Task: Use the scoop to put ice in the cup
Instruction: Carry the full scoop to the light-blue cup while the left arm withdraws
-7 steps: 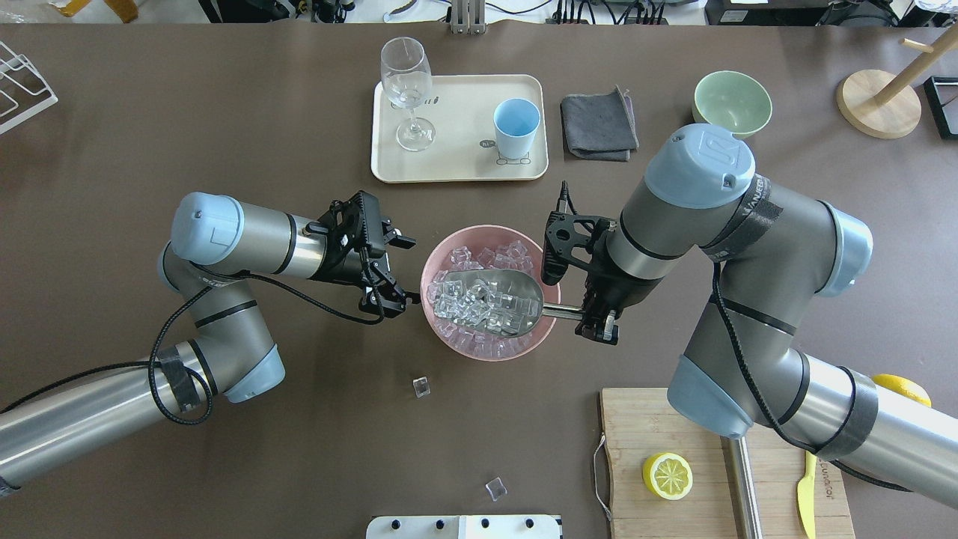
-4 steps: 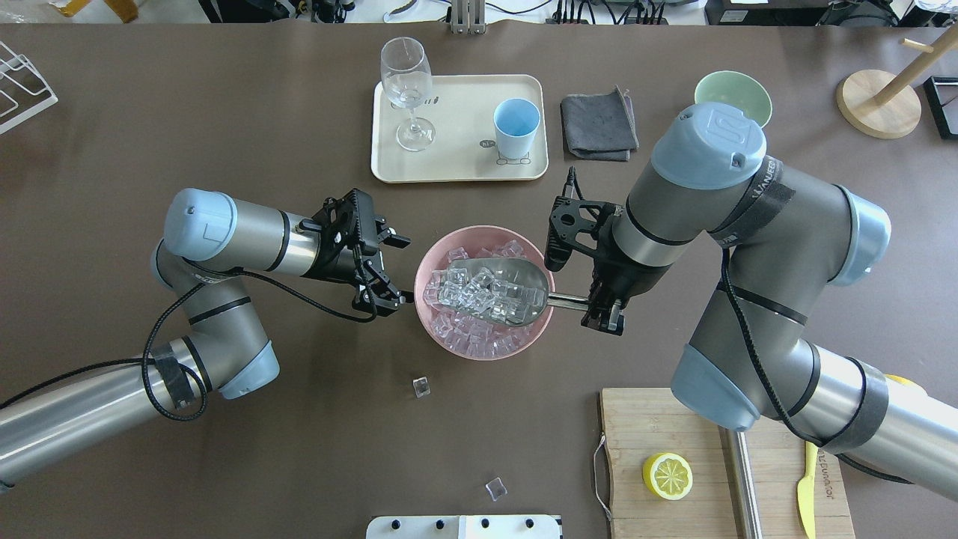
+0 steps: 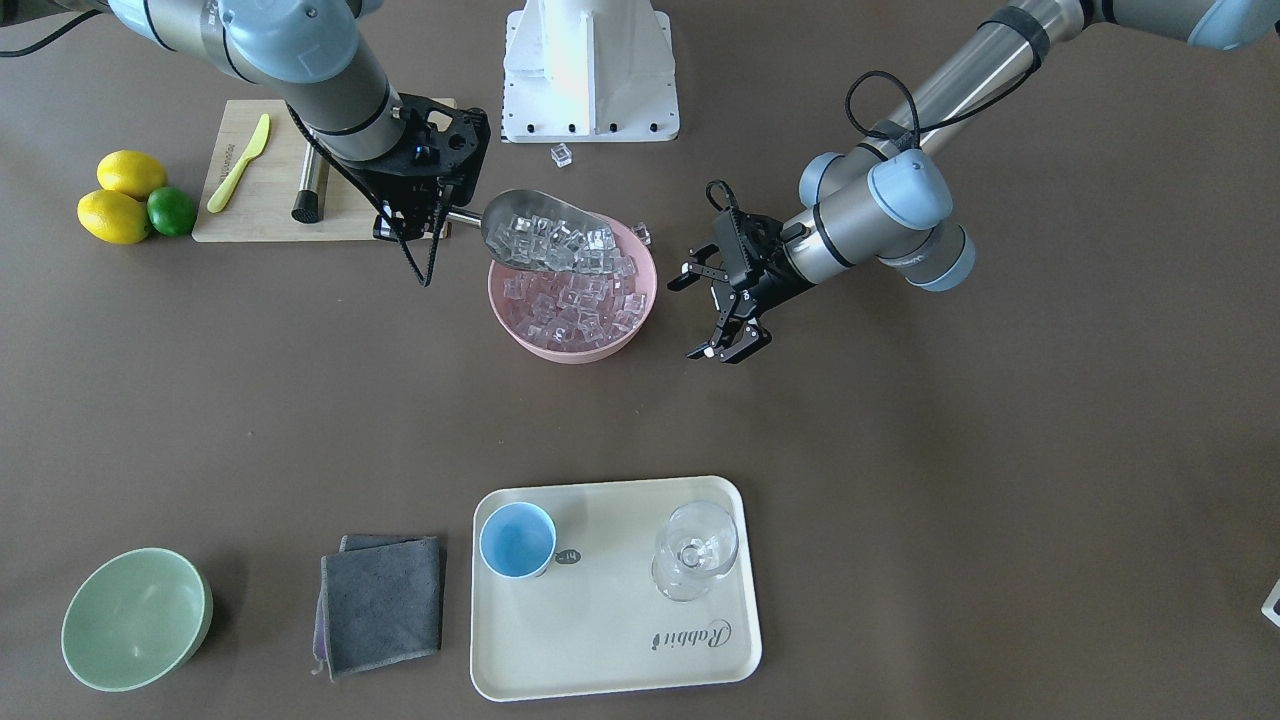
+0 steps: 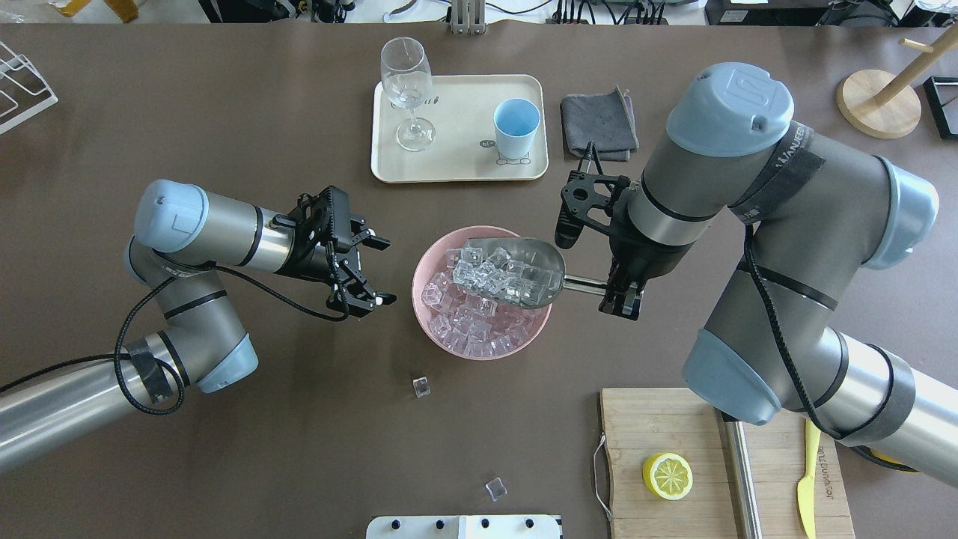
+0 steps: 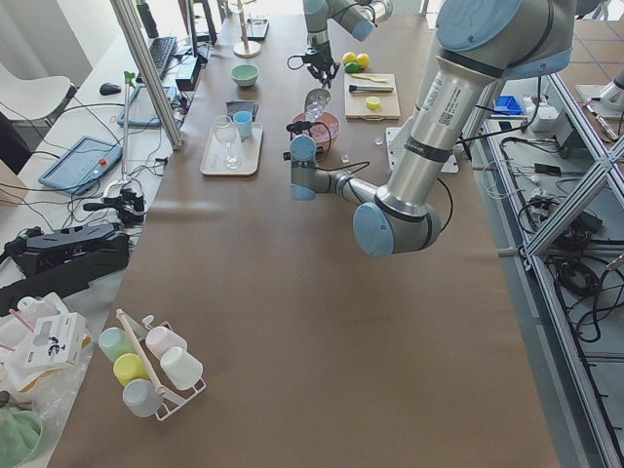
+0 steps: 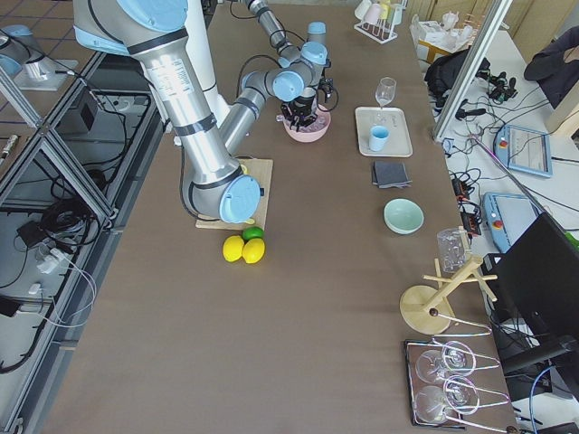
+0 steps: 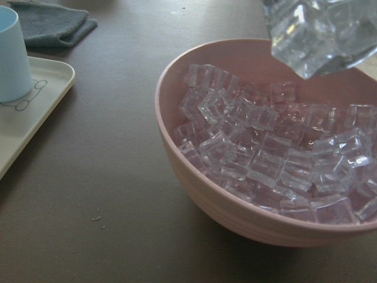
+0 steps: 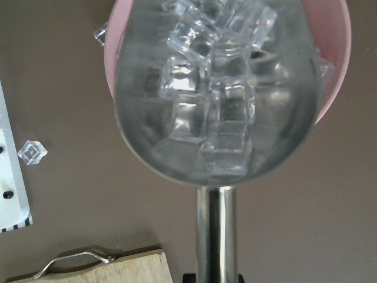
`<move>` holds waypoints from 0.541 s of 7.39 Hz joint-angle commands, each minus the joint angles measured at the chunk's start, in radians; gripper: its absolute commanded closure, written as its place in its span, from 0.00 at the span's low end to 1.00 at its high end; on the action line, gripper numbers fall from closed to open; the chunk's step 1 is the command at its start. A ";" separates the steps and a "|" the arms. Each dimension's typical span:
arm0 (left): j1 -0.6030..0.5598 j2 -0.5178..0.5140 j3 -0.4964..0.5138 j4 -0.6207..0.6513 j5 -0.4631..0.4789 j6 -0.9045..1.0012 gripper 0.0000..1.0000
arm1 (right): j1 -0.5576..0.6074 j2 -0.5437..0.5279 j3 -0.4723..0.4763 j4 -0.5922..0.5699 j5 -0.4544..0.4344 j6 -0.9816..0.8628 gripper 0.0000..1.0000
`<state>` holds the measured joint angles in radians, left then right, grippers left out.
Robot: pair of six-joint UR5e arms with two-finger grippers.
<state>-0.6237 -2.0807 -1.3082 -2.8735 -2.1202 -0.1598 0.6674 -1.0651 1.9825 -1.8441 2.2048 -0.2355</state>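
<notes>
Jaws of left gripper [image 4: 378,271] stand spread and empty at centre left, near pink bowl [image 4: 416,296]. Scoop [image 4: 551,262], heaped with ice [image 4: 498,273], hangs over the bowl at frame centre. Cup [image 4: 516,123] stands on tray [image 4: 456,161], upper centre, well apart from the scoop. Right gripper [image 4: 615,287] clamps the scoop handle, centre right.

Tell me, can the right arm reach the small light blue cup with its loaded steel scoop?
Probably yes. The right end effector holds the shiny steel scoop above the pink bowl; nothing stands between it and the small light blue cup, and the clear wine glass stands apart.
</notes>
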 commanded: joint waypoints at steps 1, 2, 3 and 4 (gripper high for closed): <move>-0.031 0.031 -0.022 -0.001 -0.056 0.000 0.01 | 0.047 0.042 0.013 -0.127 0.004 0.005 1.00; -0.036 0.047 -0.040 0.002 -0.057 0.000 0.01 | 0.073 0.042 0.013 -0.147 0.007 0.019 1.00; -0.034 0.051 -0.049 0.006 -0.058 0.000 0.01 | 0.101 0.033 0.015 -0.152 0.015 0.075 1.00; -0.033 0.056 -0.051 0.007 -0.076 0.000 0.01 | 0.116 0.025 0.010 -0.139 0.009 0.207 1.00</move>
<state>-0.6568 -2.0353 -1.3490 -2.8698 -2.1771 -0.1596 0.7493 -1.0301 1.9960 -1.9844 2.2147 -0.1830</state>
